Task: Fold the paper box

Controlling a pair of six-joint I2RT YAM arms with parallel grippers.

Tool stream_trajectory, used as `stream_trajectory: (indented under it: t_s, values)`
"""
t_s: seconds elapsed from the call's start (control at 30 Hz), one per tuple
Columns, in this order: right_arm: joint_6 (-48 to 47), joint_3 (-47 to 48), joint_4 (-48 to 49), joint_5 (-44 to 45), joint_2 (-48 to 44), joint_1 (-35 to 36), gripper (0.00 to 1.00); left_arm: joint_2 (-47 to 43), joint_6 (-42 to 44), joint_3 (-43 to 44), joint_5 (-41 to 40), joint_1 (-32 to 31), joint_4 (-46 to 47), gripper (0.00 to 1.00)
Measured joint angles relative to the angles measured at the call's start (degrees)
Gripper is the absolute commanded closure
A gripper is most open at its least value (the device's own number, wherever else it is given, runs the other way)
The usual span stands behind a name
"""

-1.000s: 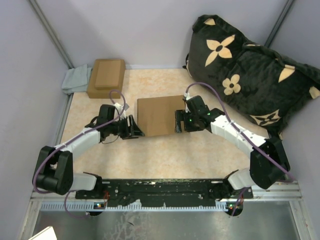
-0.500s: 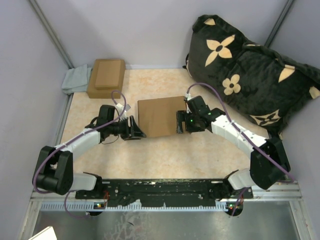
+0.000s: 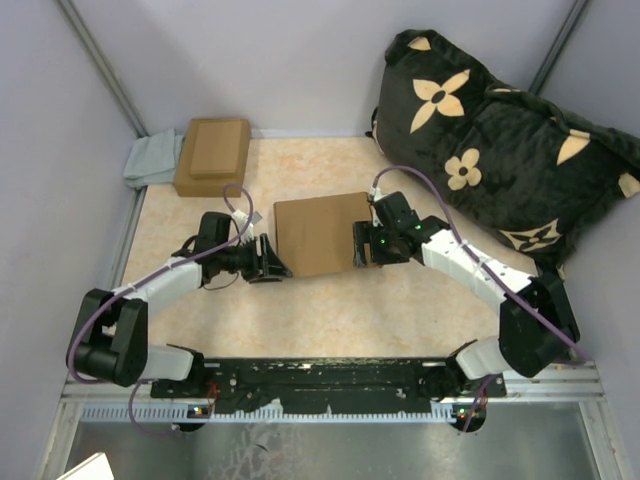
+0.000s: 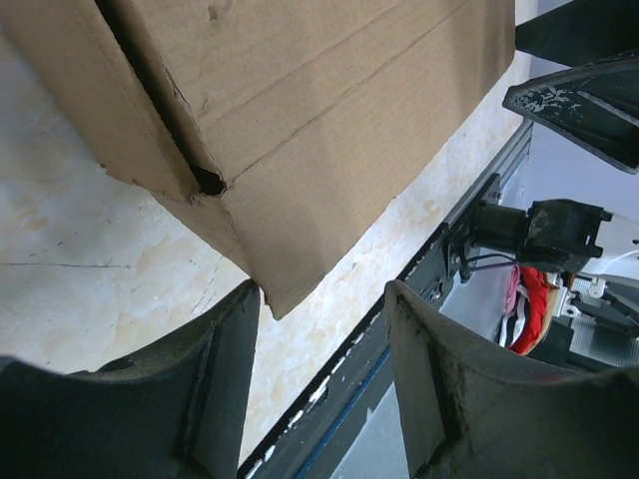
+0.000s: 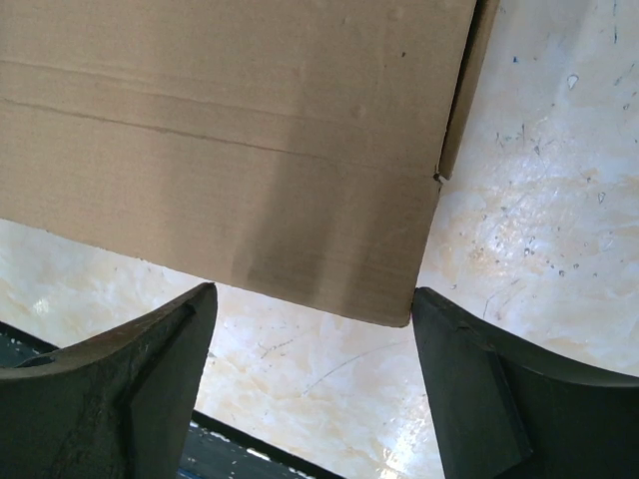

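Paper box point(image 3: 318, 233) with its lid down but front flap not tucked in, lying at mid-table point(image 3: 330, 310), between my two grippers. My left gripper point(image 3: 272, 262) sits at the box's near left corner with its fingers apart; in the left wrist view a flap corner point(image 4: 285, 289) points down between them, just beside one finger point(image 4: 215, 384). My right gripper point(image 3: 360, 245) faces the box's right side, fingers spread wide, the cardboard edge just ahead of the tips. Smaller brown box point(image 3: 212, 155) and grey cloth point(image 3: 152, 160) lie far left; flowered cushion point(image 3: 490, 140) far right.
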Motion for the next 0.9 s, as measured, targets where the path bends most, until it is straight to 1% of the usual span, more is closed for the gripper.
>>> stream_trajectory:
  t_s: [0.27, 0.6, 0.9]
  values:
    - [-0.17, -0.87, 1.84, -0.04, 1.84, -0.35, 0.25, 0.20, 0.26, 0.00, -2.62, 0.00, -0.46, 0.43]
    - [-0.17, -2.19, 4.26, 0.59, 3.13, -0.46, 0.26, 0.46, 0.52, 0.00, -6.01, -0.02, -0.66, 0.44]
    - [-0.15, -3.39, 6.16, 1.09, 5.66, -0.72, 0.29, 2.10, 1.14, 0.00, -10.75, -0.04, -0.96, 0.47]
